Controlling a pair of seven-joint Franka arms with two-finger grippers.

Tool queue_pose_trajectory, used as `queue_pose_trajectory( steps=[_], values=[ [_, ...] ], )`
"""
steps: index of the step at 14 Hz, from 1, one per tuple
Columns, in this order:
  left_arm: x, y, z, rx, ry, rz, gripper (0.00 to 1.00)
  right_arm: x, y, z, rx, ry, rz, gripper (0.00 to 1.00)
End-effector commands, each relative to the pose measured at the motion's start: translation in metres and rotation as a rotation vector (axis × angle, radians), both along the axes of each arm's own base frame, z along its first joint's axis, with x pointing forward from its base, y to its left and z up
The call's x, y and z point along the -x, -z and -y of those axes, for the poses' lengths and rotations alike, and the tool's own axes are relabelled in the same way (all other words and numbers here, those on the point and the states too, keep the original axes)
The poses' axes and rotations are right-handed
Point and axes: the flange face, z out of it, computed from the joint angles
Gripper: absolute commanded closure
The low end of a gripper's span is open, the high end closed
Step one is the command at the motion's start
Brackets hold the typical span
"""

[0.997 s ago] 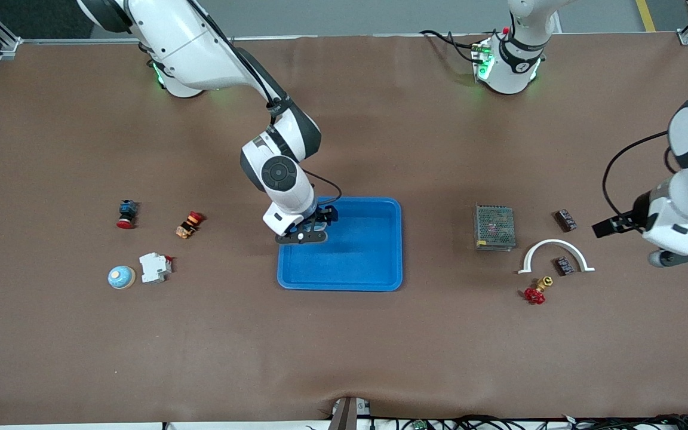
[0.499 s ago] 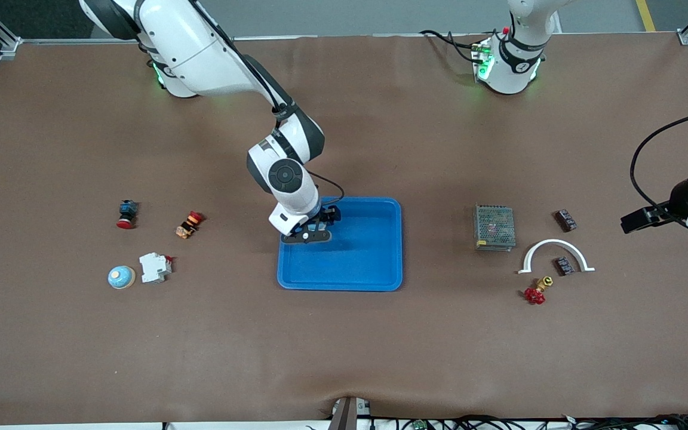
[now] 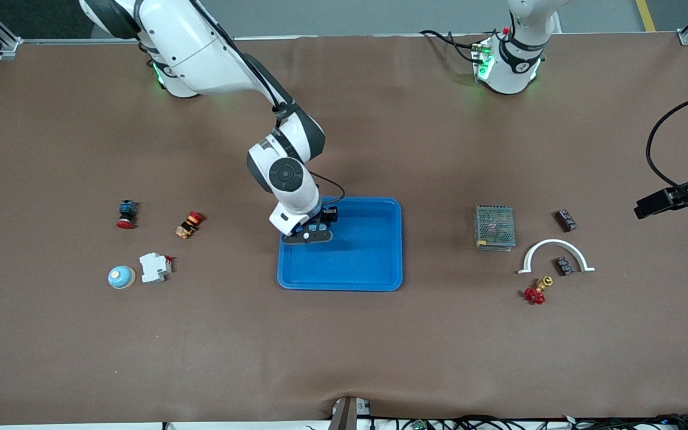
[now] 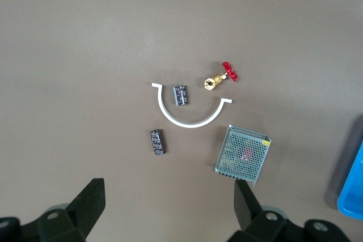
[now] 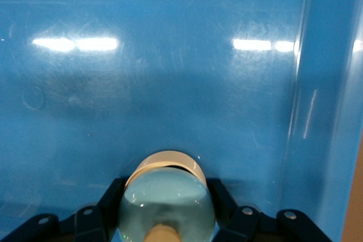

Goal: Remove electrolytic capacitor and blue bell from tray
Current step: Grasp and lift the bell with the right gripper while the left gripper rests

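Observation:
My right gripper (image 3: 307, 235) is shut on a bell (image 5: 166, 201) with a light-blue dome and a tan base. It holds the bell low over the blue tray (image 3: 374, 263), near the tray's corner toward the right arm's base. A second, similar bell (image 3: 121, 277) sits on the table at the right arm's end. Two black capacitors (image 3: 565, 220) (image 3: 564, 265) lie at the left arm's end; both also show in the left wrist view (image 4: 157, 141) (image 4: 180, 94). My left gripper (image 4: 167, 213) is open and empty, high above them.
A white arch (image 3: 555, 253) stands around one capacitor, with a metal mesh box (image 3: 494, 227) and a red-handled brass valve (image 3: 536, 291) beside it. A white breaker (image 3: 154, 267) and two red push-buttons (image 3: 126, 214) (image 3: 189, 224) lie at the right arm's end.
My right gripper has shifted slightly toward the tray's inside and has just closed on the bell. My left arm has risen and swung toward the table's end, mostly leaving the front view.

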Motion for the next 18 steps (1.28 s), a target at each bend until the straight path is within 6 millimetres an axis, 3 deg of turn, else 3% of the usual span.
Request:
queue_pose_trajectory(
  steps=[1, 3, 5, 8, 12, 16, 18],
  values=[
    [0.025, -0.032, 0.010, 0.009, 0.042, 0.001, 0.00, 0.000, 0.001, -0.001, 0.010, 0.005, 0.007, 0.59],
    [0.045, -0.058, 0.020, 0.028, 0.082, 0.026, 0.00, -0.002, -0.005, -0.001, 0.010, 0.003, 0.005, 0.59],
    [0.060, -0.061, 0.020, 0.038, 0.090, 0.020, 0.00, -0.005, -0.018, -0.001, 0.017, 0.001, -0.006, 0.59],
    [0.084, -0.053, 0.009, 0.072, 0.105, -0.010, 0.00, -0.016, -0.073, 0.000, 0.058, -0.011, -0.061, 0.59],
    [0.095, -0.055, 0.012, 0.074, 0.109, -0.010, 0.00, -0.014, -0.146, 0.010, 0.081, -0.047, -0.086, 0.59],
    [0.090, -0.061, 0.024, 0.071, 0.116, 0.015, 0.00, -0.021, -0.210, 0.071, 0.113, -0.154, -0.169, 0.59],
    [0.087, -0.060, 0.029, 0.074, 0.116, 0.018, 0.00, -0.023, -0.241, 0.111, 0.114, -0.208, -0.197, 0.59]
  ],
)
